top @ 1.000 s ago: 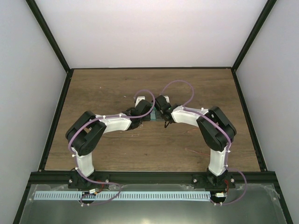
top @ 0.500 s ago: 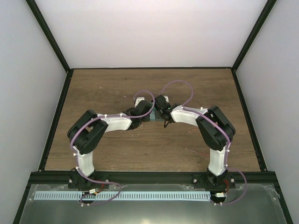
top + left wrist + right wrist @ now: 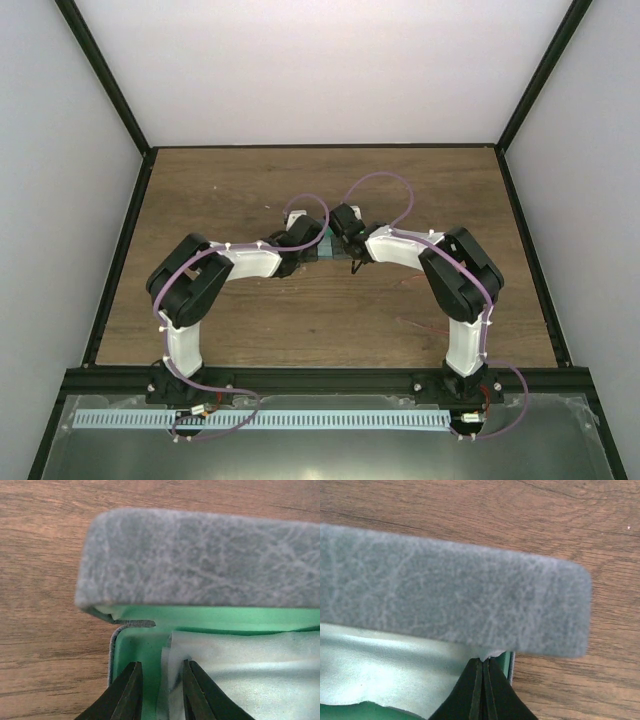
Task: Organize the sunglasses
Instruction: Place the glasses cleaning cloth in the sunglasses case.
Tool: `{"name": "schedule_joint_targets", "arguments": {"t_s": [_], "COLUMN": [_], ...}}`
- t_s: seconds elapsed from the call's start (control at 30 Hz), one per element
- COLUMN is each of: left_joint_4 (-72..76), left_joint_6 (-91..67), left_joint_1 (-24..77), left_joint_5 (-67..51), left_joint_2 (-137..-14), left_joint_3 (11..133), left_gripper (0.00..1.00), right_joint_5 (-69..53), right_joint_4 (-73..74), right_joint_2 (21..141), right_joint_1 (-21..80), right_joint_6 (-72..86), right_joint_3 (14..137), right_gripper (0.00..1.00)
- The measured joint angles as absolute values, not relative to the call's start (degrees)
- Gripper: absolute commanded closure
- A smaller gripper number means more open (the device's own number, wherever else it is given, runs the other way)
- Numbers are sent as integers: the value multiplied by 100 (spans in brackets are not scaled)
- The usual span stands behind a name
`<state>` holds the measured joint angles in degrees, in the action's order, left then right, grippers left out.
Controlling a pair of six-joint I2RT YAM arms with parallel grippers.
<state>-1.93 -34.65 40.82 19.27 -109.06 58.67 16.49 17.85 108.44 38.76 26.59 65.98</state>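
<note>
Moved: our left hand (image 3: 250,262) has crept slightly toward 8 o'clock in the top view and its fingers have parted; the right arm (image 3: 400,248) has kept its place.
Sunglasses (image 3: 425,325): perhaps the thin red trace on the table (image 3: 220,190) at 4 o'clock from the case, but it is too faint to be sure.
Left hand (image 3: 161,669): spread a little, straddling the cloth's 9 o'clock edge and gripping nothing.
Right hand (image 3: 482,664): pressed together at the cloth's 3 o'clock corner; we cannot tell whether a fold is caught.
Cloth (image 3: 240,670): lying inside the green tray.
Case (image 3: 135,650): open, mid-table.
Lid (image 3: 200,560): raised at 12 o'clock.
Progress: we judge the cloth seated, the glasses not seen inside, and the closing still to do.
</note>
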Motion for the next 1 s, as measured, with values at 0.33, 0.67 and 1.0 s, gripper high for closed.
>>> {"name": "schedule_joint_targets", "arguments": {"t_s": [0.33,0.67,1.0], "left_joint_4": [-204,-196,-189], "left_joint_6": [-3470,-3485,-3496], "left_joint_1": [4080,4080,4080], "left_joint_5": [1892,1767,1745], "left_joint_2": [-10903,-10750,-10713], "left_joint_3": [5867,5839,5837], "left_gripper": [72,72,72], "right_joint_5": [1647,1623,1645], "right_joint_4": [1789,1695,1507], "right_joint_2": [10844,10667,10355], "right_joint_1": [3876,3874,3874], "right_joint_6": [2659,2655,2659], "right_joint_3": [6598,6571,6401], "right_gripper": [94,84,83]}}
